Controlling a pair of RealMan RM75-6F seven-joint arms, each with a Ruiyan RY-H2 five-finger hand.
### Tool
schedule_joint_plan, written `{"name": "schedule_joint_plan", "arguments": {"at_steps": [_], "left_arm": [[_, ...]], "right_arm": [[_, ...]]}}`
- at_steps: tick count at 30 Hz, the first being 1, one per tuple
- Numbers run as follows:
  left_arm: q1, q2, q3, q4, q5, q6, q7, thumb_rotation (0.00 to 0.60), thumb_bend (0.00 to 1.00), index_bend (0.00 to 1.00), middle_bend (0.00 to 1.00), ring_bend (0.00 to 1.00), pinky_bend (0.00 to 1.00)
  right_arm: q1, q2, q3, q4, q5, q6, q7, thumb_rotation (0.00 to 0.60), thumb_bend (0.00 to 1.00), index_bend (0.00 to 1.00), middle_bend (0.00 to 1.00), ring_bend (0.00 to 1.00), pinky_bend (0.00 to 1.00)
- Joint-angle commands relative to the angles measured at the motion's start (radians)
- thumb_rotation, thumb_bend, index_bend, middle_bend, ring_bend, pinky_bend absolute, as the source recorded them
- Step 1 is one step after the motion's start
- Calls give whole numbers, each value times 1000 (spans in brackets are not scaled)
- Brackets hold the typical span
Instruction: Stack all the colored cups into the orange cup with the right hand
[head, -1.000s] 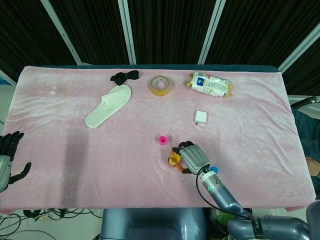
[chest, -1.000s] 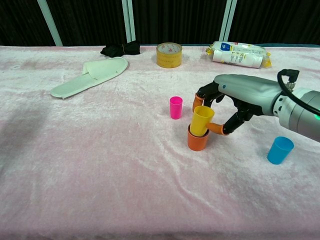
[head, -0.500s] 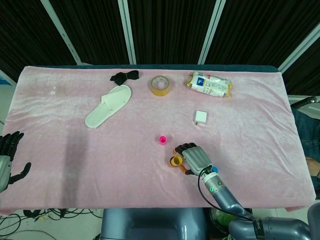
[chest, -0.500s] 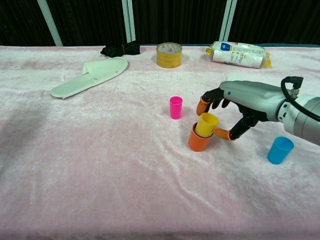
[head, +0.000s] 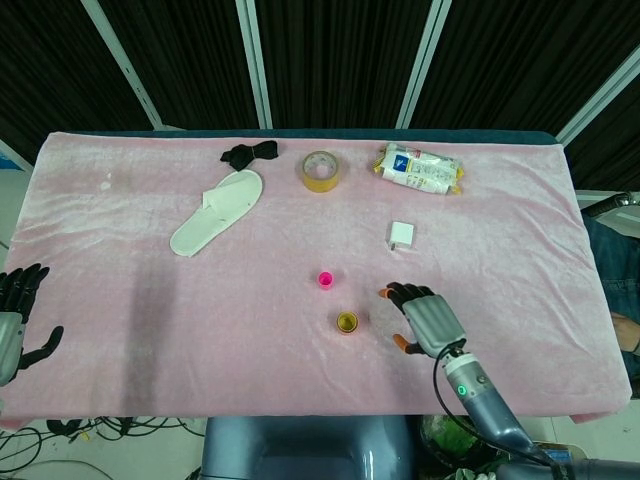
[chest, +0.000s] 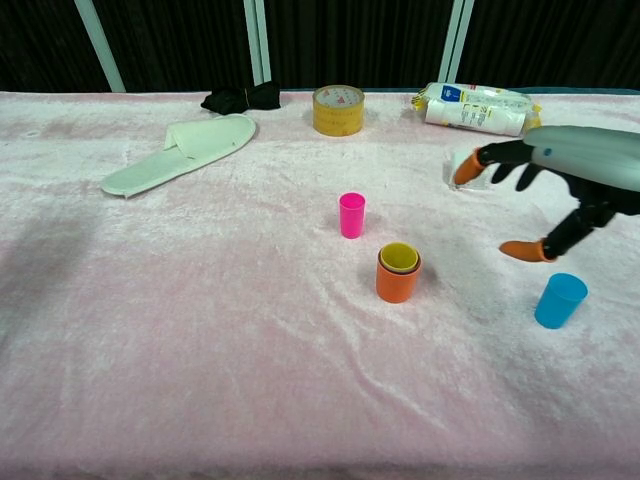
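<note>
Orange cup (chest: 397, 281) upright, yellow cup (chest: 399, 257) nested inside, pink cup (chest: 351, 215) upright at 11 o'clock, blue cup (chest: 559, 300) upright at 3 o'clock

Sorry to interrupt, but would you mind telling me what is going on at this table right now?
The robot is nesting colored cups. The yellow cup already sits inside the orange cup. The right hand hangs open above the cloth, fingers spread, holding nothing, just above the blue cup. The pink cup stands alone beyond the stack. The left hand idles at the table's edge.
</note>
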Motion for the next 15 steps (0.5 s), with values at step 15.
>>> {"name": "schedule_joint_plan", "arguments": {"at_steps": [15], "left_arm": [[1, -1, 2, 0, 5, 3, 4, 600, 341, 35, 42, 0, 12]], "right_arm": [[-166, -50, -116, 128, -118, 57, 99, 600, 235, 248, 225, 171, 215]]}}
